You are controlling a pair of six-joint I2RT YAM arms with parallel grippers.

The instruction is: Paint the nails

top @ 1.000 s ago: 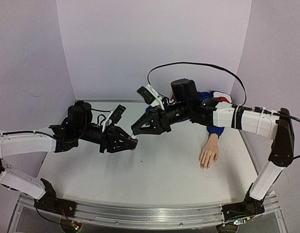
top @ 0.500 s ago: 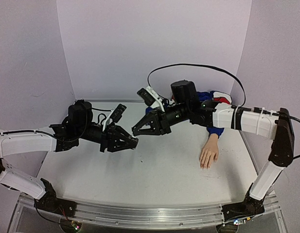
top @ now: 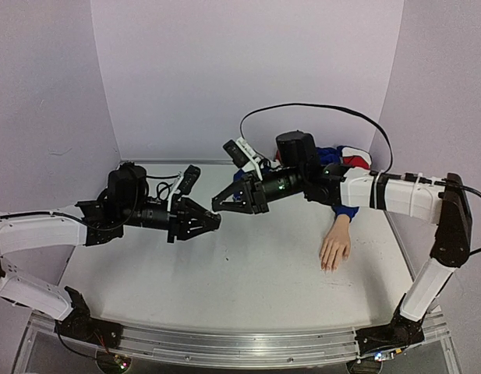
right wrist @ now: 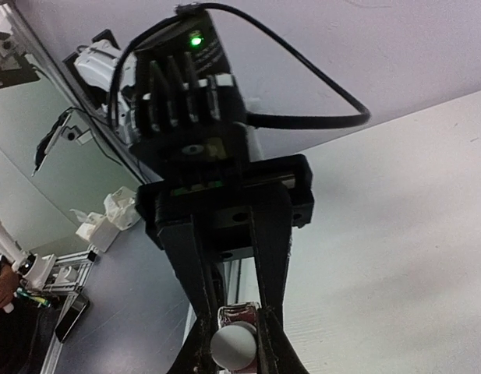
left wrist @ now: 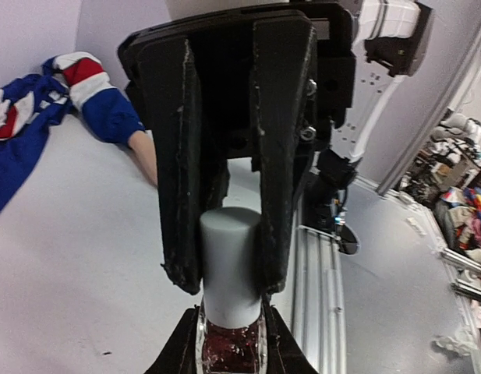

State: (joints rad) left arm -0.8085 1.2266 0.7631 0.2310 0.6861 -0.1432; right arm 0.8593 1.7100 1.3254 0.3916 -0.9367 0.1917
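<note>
Pale lilac walls close in your white table (top: 248,280) on three sides. Above its middle, your two arms meet tip to tip. Your left gripper (top: 216,221) is clamped on a small polish bottle (left wrist: 231,351), held up off the table, with dark red showing through the glass. Your right gripper (top: 217,206) comes in from the opposite side and pinches the bottle's pale cap (left wrist: 229,261). In your left wrist view the cap sits snug between the right gripper's two black fingers (left wrist: 182,156), seated on the bottle's neck. In your right wrist view a green light (right wrist: 196,39) glows on the left arm's wrist.

The mannequin hand (top: 334,248) lies flat on the right part of the table, well apart from both grippers. Its fingers point toward the near edge, and its wrist runs back into a blue sleeve (top: 345,210). The nails (top: 328,267) are at those fingertips, too small in your overhead view to tell whether any colour is on them.
</note>
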